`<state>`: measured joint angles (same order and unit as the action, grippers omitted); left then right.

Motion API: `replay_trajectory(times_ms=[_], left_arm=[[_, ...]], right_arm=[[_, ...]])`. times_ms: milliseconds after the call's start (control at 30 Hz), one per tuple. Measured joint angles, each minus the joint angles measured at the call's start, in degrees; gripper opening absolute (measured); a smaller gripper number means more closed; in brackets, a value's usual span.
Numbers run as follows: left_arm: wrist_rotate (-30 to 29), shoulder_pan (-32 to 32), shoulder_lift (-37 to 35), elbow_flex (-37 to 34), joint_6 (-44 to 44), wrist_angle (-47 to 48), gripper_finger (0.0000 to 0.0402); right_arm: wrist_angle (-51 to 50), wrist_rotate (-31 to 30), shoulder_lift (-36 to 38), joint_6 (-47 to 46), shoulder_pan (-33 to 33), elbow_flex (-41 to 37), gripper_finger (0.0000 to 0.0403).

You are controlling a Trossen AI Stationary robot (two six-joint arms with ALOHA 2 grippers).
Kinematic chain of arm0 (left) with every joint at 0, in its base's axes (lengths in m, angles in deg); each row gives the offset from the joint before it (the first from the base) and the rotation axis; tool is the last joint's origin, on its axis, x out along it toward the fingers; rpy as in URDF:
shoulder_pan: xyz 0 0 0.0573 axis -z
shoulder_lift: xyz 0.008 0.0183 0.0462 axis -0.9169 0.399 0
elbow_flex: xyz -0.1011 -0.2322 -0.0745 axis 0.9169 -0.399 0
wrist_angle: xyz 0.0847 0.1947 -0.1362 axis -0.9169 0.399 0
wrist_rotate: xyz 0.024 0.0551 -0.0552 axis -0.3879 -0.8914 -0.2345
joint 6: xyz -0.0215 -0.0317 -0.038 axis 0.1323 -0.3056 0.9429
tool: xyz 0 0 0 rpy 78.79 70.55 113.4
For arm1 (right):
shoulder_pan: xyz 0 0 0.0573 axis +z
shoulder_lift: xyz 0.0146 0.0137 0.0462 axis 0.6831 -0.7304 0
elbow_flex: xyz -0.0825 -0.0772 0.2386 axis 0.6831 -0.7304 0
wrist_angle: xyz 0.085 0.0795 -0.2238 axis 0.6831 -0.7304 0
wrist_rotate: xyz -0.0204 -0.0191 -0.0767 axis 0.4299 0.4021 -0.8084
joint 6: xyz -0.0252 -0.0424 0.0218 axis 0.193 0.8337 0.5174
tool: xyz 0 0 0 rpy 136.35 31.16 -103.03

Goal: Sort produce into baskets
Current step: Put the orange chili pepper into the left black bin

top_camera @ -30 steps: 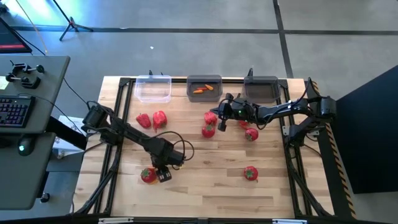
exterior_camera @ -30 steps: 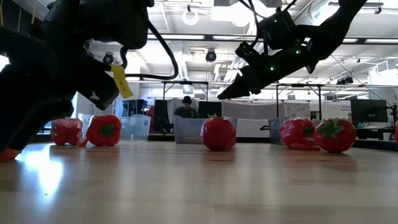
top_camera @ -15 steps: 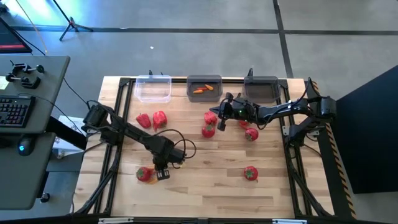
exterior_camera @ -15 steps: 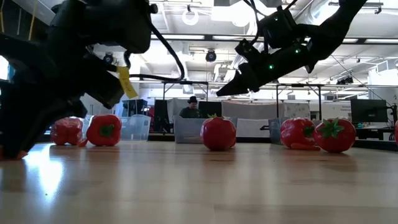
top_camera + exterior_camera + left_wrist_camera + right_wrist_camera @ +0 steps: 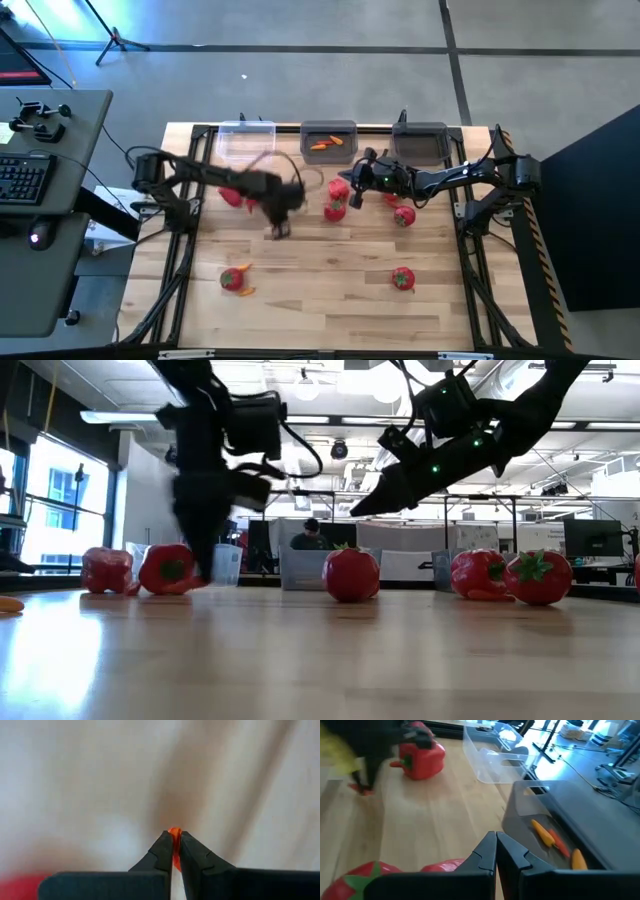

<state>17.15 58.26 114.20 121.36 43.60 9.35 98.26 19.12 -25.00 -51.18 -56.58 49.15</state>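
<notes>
My left gripper [image 5: 278, 231] hangs mid-table, left of centre, shut on a thin orange piece [image 5: 174, 834]. Behind its arm lie two red peppers [image 5: 232, 195]. A tomato [image 5: 235, 281] lies near the table's near left, with orange bits beside it. My right gripper [image 5: 352, 203] hovers shut above a pepper [image 5: 338, 187] and a tomato [image 5: 334, 210]. More tomatoes lie at the right [image 5: 403, 214] and near right [image 5: 402, 278]. Along the far edge stand a clear basket [image 5: 246, 143], a grey basket [image 5: 328, 130] holding orange pieces, and a second grey basket [image 5: 420, 140]. My left gripper pinches the thin orange piece [image 5: 174, 831] between its two fingertips; a bit of it sticks out past the tips. The fingers [image 5: 203, 565] point down from above. Whether the piece is clear of the table I cannot tell.
A black frame [image 5: 190, 200] runs round the wooden tabletop. A desk with a keyboard [image 5: 25, 178] stands off the table's left side. Bare wood lies between the near-left tomato and the near-right tomato.
My left gripper has left the near-left tomato, risen, and swung fast toward the table's far edge and somewhat right, now carrying an orange piece. The tomato has shifted a little toward the left edge and stays on the table.
</notes>
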Motion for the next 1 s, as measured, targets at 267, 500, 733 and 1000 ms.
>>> replay_trajectory(times_ms=[267, 500, 733, 1000], left_arm=[[-2.8, -12.4, 0.4, 8.5, -11.1, -12.9, 0.0005], [-2.2, -21.3, 0.7, 14.2, -19.6, -20.8, 0.0005], [1.0, -25.3, 6.5, 16.7, -24.3, -26.2, 0.0005], [1.8, -26.7, 15.8, 22.6, -28.4, -25.2, 0.0005]], right_arm=[[-0.1, -2.2, 0.0, -0.2, -0.3, 0.0, 0.0], [-0.4, -2.3, 0.0, -2.7, -2.3, 0.0, 0.0], [-0.3, -2.3, 0.0, -2.8, -4.8, 0.0, 0.0], [-0.3, -2.2, 0.0, -2.8, -6.0, 0.0, 0.0]])
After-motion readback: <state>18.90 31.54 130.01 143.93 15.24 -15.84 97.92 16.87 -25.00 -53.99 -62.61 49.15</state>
